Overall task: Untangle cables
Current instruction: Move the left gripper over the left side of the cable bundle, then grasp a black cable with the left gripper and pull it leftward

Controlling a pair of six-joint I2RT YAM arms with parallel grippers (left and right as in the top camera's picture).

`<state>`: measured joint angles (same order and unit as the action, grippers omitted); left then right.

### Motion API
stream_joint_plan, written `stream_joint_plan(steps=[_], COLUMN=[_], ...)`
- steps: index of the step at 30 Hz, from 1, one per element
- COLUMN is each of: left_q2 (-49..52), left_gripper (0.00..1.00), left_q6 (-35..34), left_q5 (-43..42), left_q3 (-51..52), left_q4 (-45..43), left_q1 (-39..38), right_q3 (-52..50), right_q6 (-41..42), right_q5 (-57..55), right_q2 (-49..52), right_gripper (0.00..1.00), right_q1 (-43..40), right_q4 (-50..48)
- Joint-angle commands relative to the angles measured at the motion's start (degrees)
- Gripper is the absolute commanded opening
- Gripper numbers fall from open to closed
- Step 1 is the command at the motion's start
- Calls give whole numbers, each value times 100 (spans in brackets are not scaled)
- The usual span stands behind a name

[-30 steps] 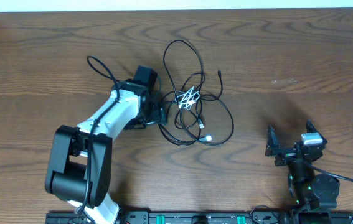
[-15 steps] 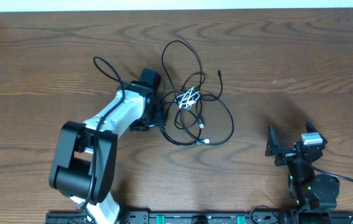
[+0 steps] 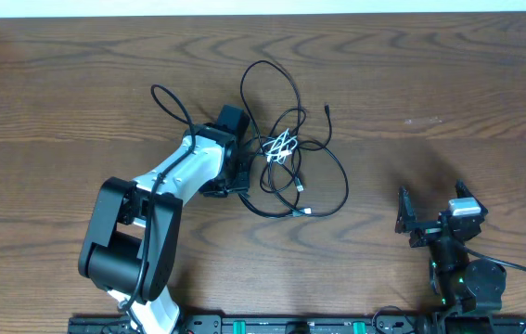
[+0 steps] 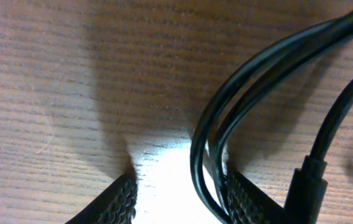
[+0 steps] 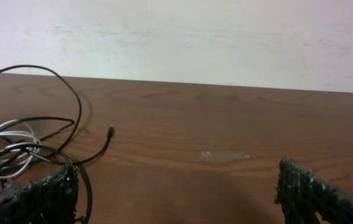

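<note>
A tangle of black cable (image 3: 290,139) with a white cable (image 3: 281,146) knotted into it lies on the wooden table at centre. My left gripper (image 3: 242,173) is low at the tangle's left edge. In the left wrist view its fingers (image 4: 179,199) are apart, with black cable strands (image 4: 226,118) running between them against the right finger. My right gripper (image 3: 432,221) is open and empty at the right front, far from the tangle. Its wrist view shows the black cable (image 5: 45,143) and white cable (image 5: 2,146) at far left.
The wooden table's far edge meets a white wall (image 5: 176,37). A pale scuff mark (image 3: 425,120) shows on the table at right. A black rail (image 3: 281,325) runs along the front edge.
My left arm has shifted right toward the tangle, bringing its gripper against the black cable's left loop. The right arm has not moved.
</note>
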<state>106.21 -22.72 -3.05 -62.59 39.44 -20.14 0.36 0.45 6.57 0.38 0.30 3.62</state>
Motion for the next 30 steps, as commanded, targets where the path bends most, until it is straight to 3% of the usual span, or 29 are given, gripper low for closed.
stream_joint_plan(steps=[1, 4, 11, 14, 30], left_q2=[116, 114, 103, 79, -452], left_gripper=[47, 45, 19, 12, 8], left_q6=[-31, -28, -24, 15, 57], left_q5=[70, -85, -457, -553, -551], left_q3=[59, 48, 20, 13, -35], left_q4=[76, 76, 74, 74, 72], left_q1=[-4, -4, -4, -4, -4], right_q3=[-4, -4, -4, -4, -4], right_q6=[59, 59, 59, 59, 59], right_q5=[-22, -24, -22, -24, -22], right_q2=[0, 0, 0, 0, 0], right_gripper=[99, 99, 99, 99, 99], right_q1=[13, 13, 13, 13, 13], right_q4=[26, 26, 26, 24, 26])
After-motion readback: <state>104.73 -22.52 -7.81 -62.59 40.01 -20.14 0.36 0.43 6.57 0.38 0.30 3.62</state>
